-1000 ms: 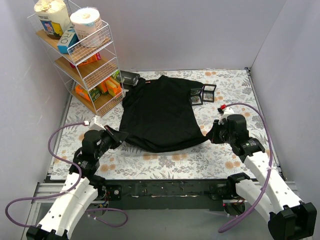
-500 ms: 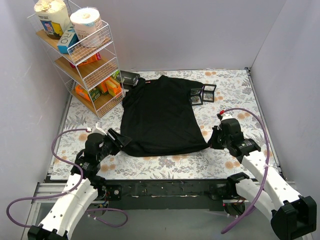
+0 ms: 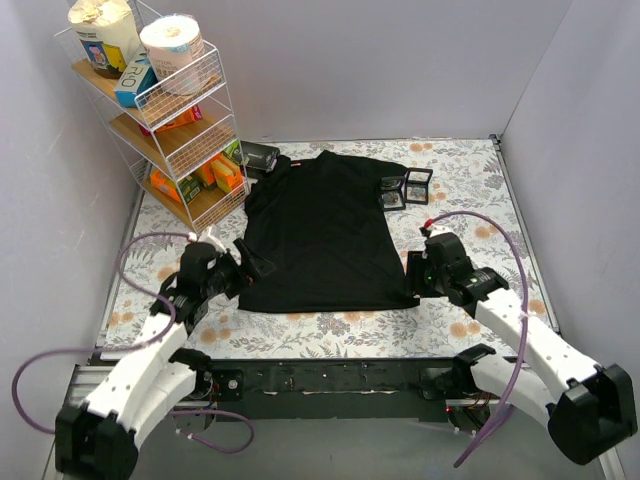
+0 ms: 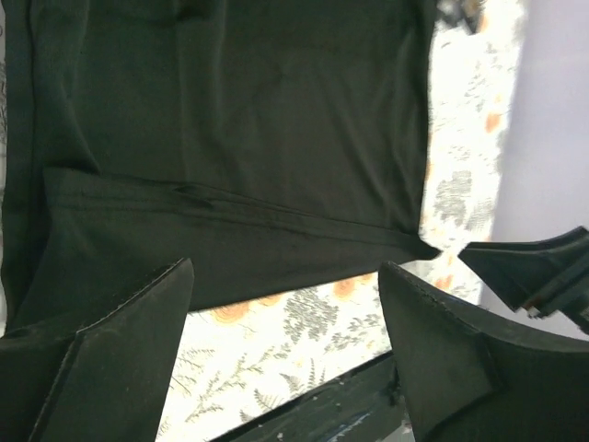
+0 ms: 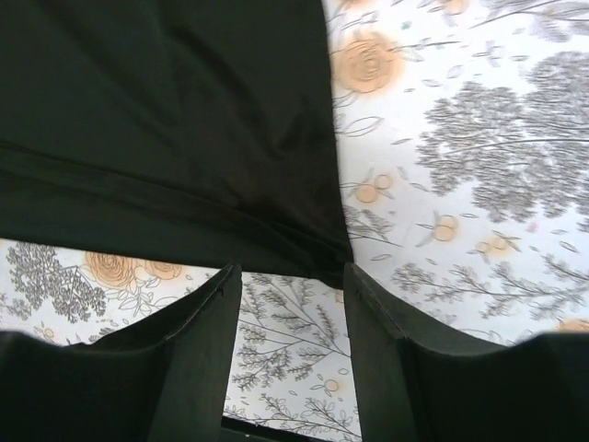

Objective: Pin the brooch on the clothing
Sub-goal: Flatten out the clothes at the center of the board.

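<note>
Black T-shirt (image 3: 325,230) lies spread flat on the floral table mat (image 3: 470,180), collar at the far end, hem toward the arm bases. I take everything below from the shirt.

Left gripper (image 3: 258,268): at the shirt's near-left hem corner, well above the mat. My left wrist view shows both fingers spread wide with nothing between them. The hem band runs across just beyond the tips, and neither one touches it.

Right gripper (image 3: 412,272): at the shirt's near-right hem corner. Fingers parted, not as wide as the left pair, and holding nothing. The hem corner lies just ahead of the gap, with bare mat under the tips.

Brooch: too small for me to pick out in any view, so I can't place it.

Two small black frame boxes (image 3: 405,190) stand at the shirt's far-right edge, by the sleeve. A wire rack (image 3: 170,110) of groceries stands beyond the shirt's far-left side.
</note>
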Available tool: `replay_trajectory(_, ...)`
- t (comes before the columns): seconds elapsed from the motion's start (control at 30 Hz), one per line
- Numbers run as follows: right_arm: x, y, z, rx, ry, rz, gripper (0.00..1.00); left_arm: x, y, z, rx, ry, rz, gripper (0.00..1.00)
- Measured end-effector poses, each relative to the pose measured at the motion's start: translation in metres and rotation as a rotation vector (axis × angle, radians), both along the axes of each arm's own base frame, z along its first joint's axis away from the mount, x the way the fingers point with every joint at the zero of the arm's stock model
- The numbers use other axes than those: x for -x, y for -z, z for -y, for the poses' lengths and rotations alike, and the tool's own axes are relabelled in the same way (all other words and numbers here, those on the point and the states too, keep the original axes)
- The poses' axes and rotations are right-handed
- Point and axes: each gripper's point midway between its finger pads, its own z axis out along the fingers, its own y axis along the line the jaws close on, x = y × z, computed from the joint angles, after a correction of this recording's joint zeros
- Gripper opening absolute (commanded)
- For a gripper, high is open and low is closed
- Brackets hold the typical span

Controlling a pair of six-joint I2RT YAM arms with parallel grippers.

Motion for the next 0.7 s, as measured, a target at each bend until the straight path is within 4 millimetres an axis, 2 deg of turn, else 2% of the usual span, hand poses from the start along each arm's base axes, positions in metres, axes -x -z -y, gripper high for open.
replay_trajectory(0.1, 0.005, 0.013, -0.024, 0.021, -0.095, -0.030, 0.57, -0.017, 0.017, 0.007, -0.072, 0.057, -0.055, 0.82)
replay_trajectory(0.2, 0.014, 0.021, -0.058, 0.027, -0.232, -0.029, 0.60, -0.032, 0.031, 0.014, -0.129, 0.111, -0.086, 0.82)
replay_trajectory(0.43, 0.021, 0.029, -0.119, 0.034, -0.451, 0.005, 0.60, -0.058, 0.037, 0.030, -0.220, 0.221, -0.076, 0.86)
replay_trajectory(0.53, 0.022, 0.028, -0.142, 0.003, -0.527, 0.025, 0.61, -0.068, 0.037, 0.027, -0.272, 0.219, -0.056, 0.88)
replay_trajectory(0.7, 0.020, 0.023, -0.168, -0.055, -0.589, 0.042, 0.62, -0.067, 0.046, 0.012, -0.339, 0.173, -0.081, 0.88)
